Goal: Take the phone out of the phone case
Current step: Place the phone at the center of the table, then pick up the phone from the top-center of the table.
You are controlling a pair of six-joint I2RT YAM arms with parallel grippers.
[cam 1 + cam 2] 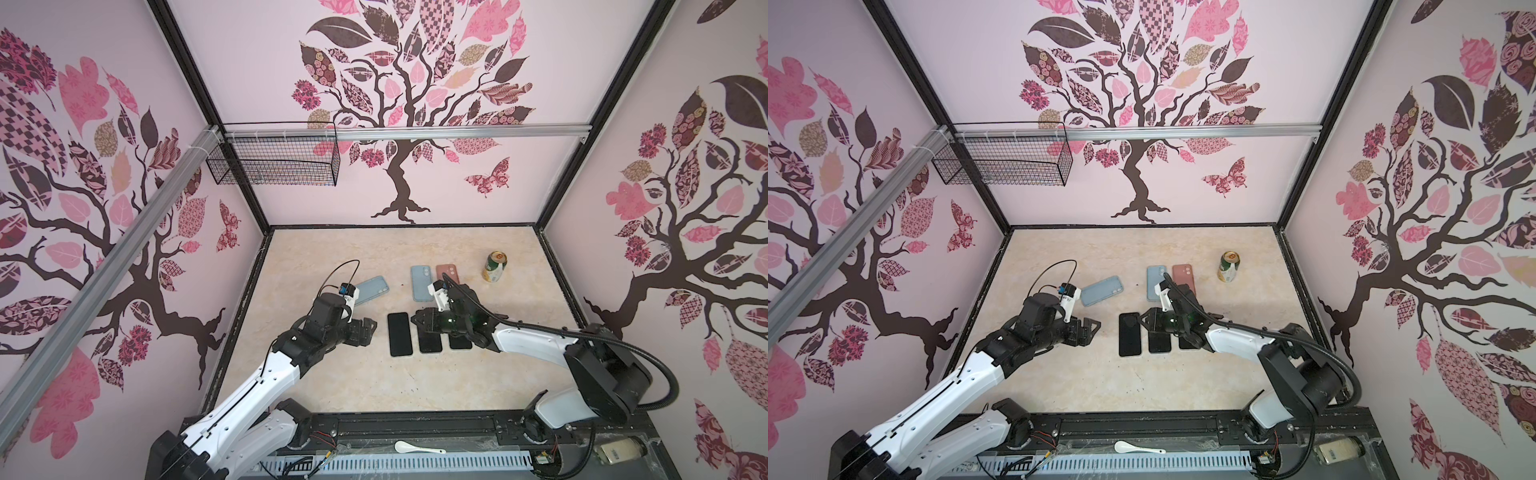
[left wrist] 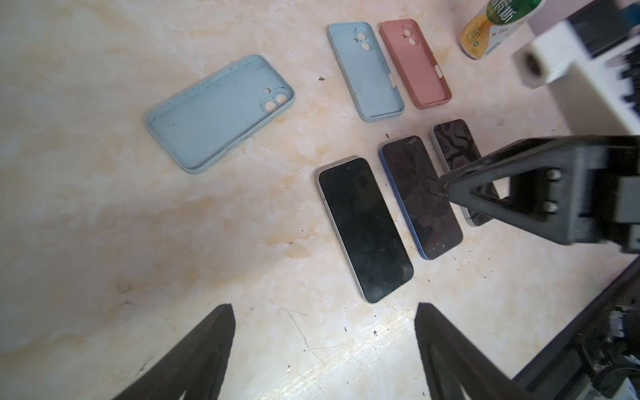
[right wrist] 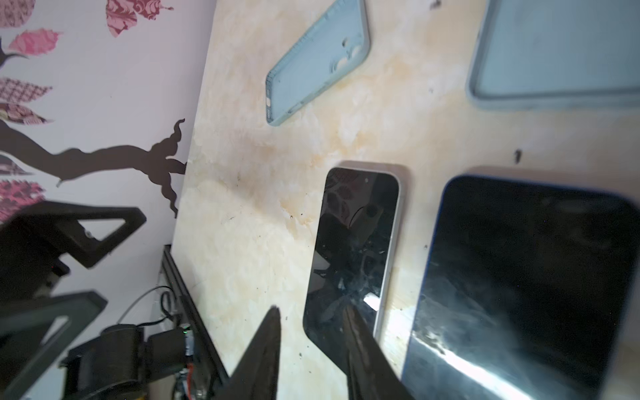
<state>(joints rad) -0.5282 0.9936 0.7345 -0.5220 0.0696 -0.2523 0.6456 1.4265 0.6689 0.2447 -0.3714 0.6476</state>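
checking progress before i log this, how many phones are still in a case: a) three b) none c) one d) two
b: the white-edged phone, blue-edged phone and third phone lie bare; the tilted blue case, straight blue case and pink case lie empty.

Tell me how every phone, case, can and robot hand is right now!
White-edged phone, bare, flat, screen up.
Blue-edged phone, bare, flat, screen up.
Third phone, bare, flat, screen up.
Angled blue case, empty, open side up.
Straight blue case, empty.
Pink case, empty.
Can, standing upright.
Left gripper, open, holding nothing.
Right gripper, open, holding nothing.
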